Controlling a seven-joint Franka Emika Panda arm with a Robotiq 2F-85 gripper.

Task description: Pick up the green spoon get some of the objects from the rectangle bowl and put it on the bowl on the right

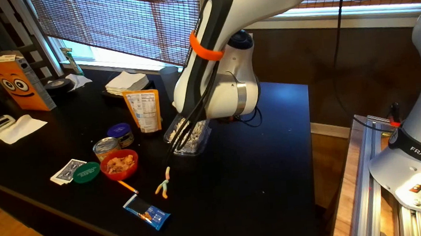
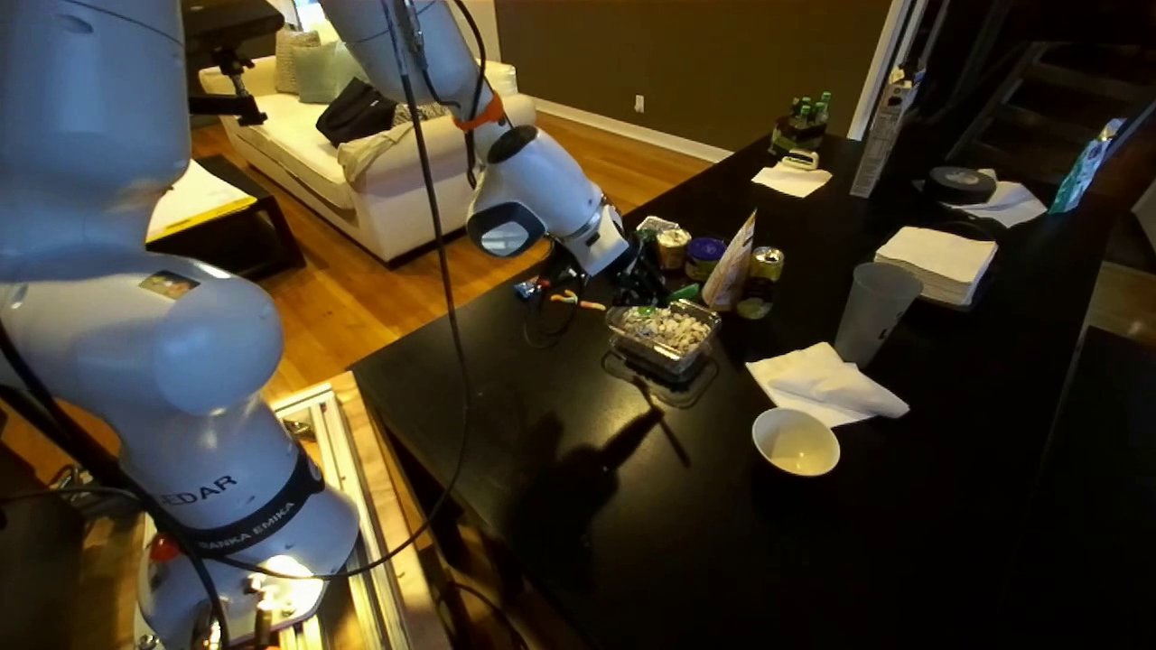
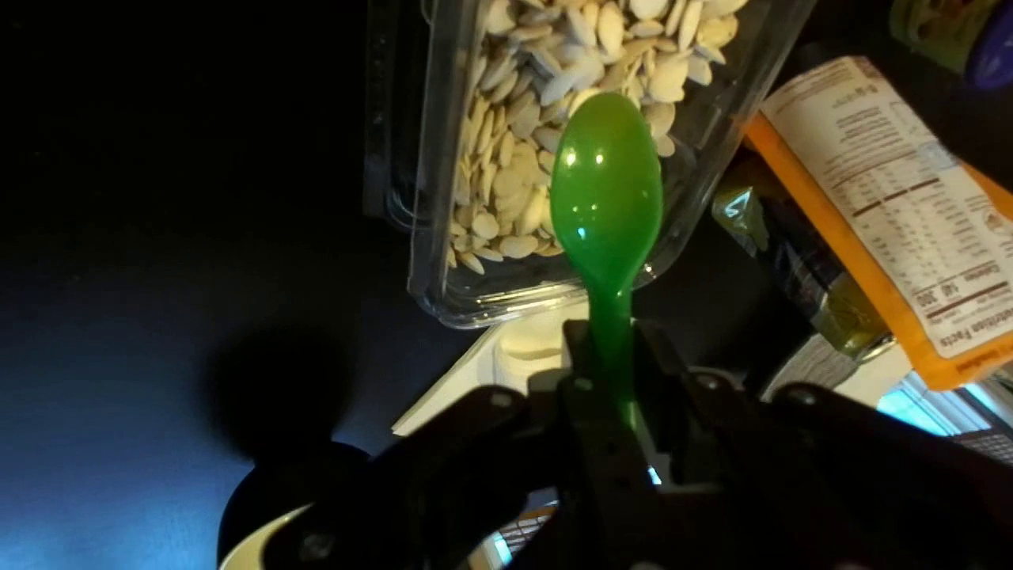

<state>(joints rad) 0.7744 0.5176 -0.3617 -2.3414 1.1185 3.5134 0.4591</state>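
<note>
My gripper [image 3: 609, 340] is shut on the handle of the green spoon [image 3: 606, 182] in the wrist view. The spoon's head is over the clear rectangular container [image 3: 431, 158], which holds pale seeds; no seeds show on its visible face. The container also shows in both exterior views [image 1: 197, 146] [image 2: 664, 350]. The gripper [image 2: 639, 280] is low at the container's far edge in an exterior view. A small white bowl [image 2: 797, 442] stands to the right of the container there, and its rim [image 3: 265, 538] shows at the bottom of the wrist view.
An orange-edged pouch [image 1: 145, 111] and cans [image 1: 106, 146] stand close to the container. A folded napkin [image 2: 826, 384] and a grey cup [image 2: 876, 311] are near the white bowl. A red bowl [image 1: 135, 167], gummy candy [image 1: 164, 184] and blue packet [image 1: 152, 214] lie near the table's edge.
</note>
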